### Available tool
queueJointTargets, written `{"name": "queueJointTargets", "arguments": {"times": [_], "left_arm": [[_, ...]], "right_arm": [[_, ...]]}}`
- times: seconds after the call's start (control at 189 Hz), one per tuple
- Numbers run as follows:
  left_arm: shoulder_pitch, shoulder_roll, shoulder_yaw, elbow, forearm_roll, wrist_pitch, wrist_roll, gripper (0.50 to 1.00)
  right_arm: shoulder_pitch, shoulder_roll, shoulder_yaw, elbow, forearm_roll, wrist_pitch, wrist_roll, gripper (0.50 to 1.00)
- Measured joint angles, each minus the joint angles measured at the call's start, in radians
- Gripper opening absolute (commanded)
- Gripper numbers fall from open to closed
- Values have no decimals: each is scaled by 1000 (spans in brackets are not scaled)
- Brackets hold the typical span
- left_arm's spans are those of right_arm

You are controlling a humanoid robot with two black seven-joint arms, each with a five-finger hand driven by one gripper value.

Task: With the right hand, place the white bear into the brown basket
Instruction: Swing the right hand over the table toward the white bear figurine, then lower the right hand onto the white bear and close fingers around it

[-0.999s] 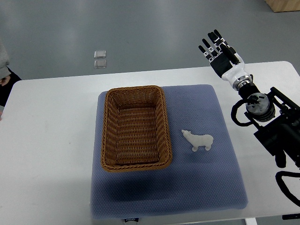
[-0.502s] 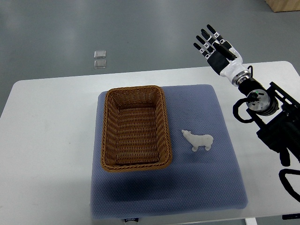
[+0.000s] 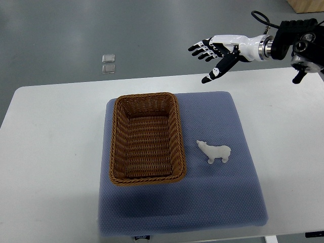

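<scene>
With the right hand [image 3: 215,50] spread wide and empty above the table's far edge, the white bear [image 3: 215,152] lies on its side on the blue mat [image 3: 223,202] just beside the brown basket [image 3: 146,139], so a careless descent could jostle the small figure.

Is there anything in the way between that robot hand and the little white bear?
Nothing visible. The right hand hangs open above the table's far edge, and only bare blue mat lies between it and the white bear.
</scene>
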Motion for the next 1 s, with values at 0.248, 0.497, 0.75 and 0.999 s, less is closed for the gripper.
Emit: {"name": "queueJointTargets", "arguments": {"times": [0.248,0.497,0.75,0.999], "left_arm": [[-1,0,0,-12,0,0,0,1000],[-1,0,0,-12,-1,0,0,1000],[-1,0,0,-13,0,0,0,1000],[-5,0,1,-10,0,0,0,1000]], "right_arm": [[282,-122,-267,281,20,59,-78,924],[308,-187,-322,377,147,69,-155,924],[207,-229,-311,415,153,-1,-153,924],[51,-225,-251,447,150,-92,-133,921]]}}
